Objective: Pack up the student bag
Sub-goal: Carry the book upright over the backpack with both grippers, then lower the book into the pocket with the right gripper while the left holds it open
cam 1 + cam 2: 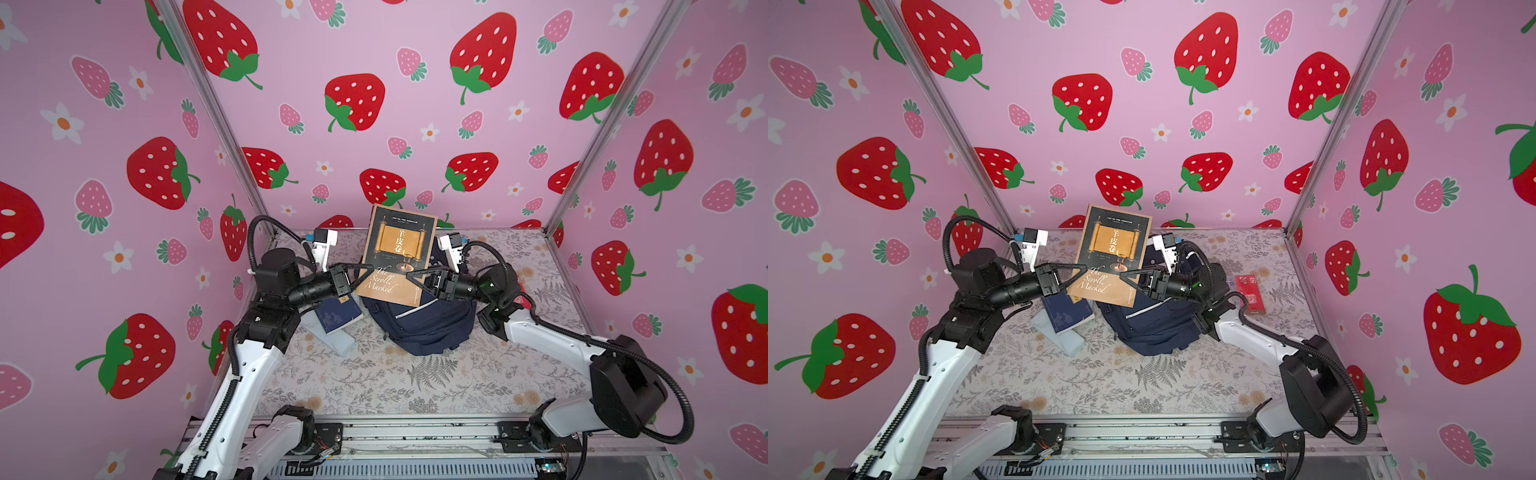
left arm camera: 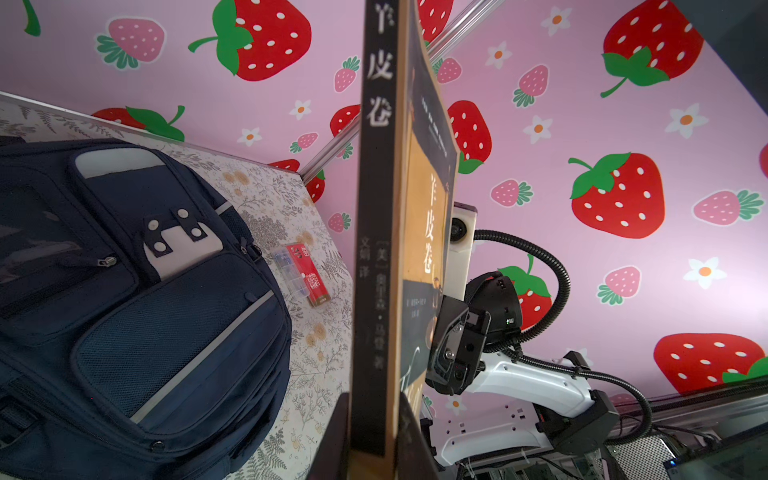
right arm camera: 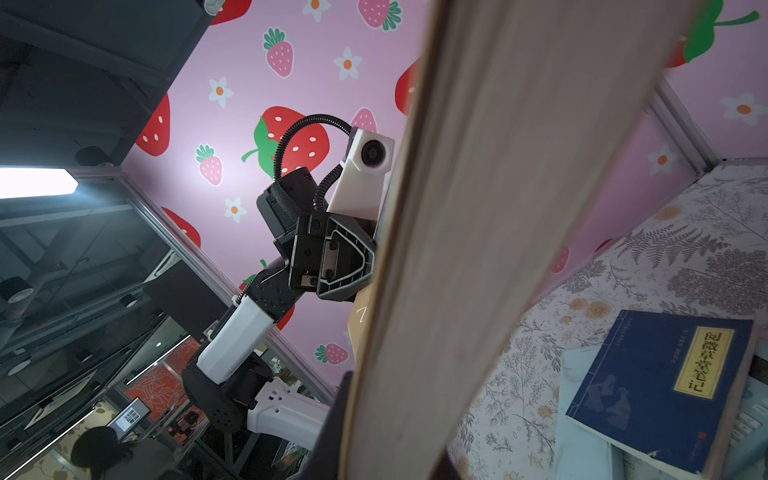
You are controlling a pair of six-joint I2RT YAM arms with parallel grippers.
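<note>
A brown book titled "The Scroll Marked" hangs upright over the student bag, held between both grippers. My left gripper is shut on the book's dark spine, with a finger on each cover. From the opposite side my right gripper is shut on the pale page edge. The navy bag lies on the floral table with its front pockets and white patch facing up. Both top views show the same hold on the book above the bag.
A dark blue book lies left of the bag on a translucent flat case. A red box lies right of the bag beside my right arm. Strawberry-print walls close the table on three sides.
</note>
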